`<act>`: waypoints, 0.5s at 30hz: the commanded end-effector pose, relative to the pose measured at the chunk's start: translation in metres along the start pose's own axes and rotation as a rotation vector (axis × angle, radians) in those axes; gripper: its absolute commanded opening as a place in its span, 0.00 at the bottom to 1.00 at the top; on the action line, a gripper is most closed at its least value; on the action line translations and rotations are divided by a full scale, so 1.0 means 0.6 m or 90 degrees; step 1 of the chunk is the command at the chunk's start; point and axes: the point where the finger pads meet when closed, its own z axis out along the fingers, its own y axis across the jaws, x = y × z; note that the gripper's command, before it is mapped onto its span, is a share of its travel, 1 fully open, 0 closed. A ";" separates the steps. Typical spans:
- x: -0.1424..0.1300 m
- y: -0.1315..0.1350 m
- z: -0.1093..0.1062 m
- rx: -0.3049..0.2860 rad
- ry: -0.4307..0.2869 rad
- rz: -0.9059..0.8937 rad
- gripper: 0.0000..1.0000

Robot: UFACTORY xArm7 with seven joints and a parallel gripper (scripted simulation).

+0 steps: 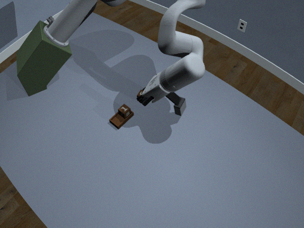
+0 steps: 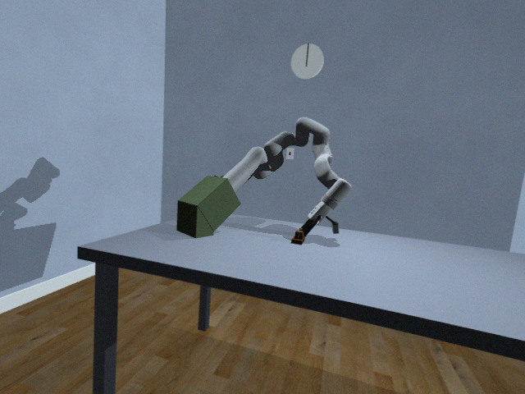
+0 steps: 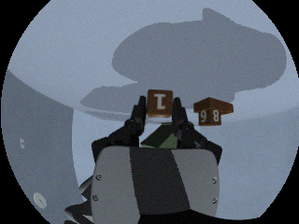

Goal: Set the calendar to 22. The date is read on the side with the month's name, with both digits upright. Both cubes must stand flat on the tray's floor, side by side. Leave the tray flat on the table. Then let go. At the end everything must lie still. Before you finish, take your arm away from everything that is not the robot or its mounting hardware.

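Note:
My gripper [image 1: 142, 99] [image 3: 159, 105] is open, with a narrow gap on each side of a brown cube [image 1: 140, 93] [image 3: 160, 110] between its fingers. In the wrist view this cube shows an upside-down 1. Whether it rests on the table cannot be told. The brown tray [image 1: 117, 119] [image 2: 296, 242] [image 3: 223, 107] is on the table beside the gripper. The other brown cube [image 1: 124, 110] [image 2: 299, 235] [image 3: 209, 118] stands at one end of the tray. The top view shows 1 on its top; the wrist view shows figures like 9 and 8 on its sides. The month's name is not readable.
The green base block [image 1: 44, 59] [image 2: 212, 203] [image 3: 161, 136] carries the arm at the far side of the table. The dark camera housing [image 1: 179, 106] [image 2: 335, 227] sticks out beside the gripper. The arm casts shadows around the tray.

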 end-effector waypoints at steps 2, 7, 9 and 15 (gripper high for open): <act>0.000 0.002 -0.002 -0.001 0.002 0.001 0.41; 0.000 0.002 -0.002 -0.001 0.002 0.001 0.49; 0.000 0.002 -0.002 -0.001 0.002 0.001 0.71; 0.000 0.002 -0.002 -0.001 0.002 0.001 0.71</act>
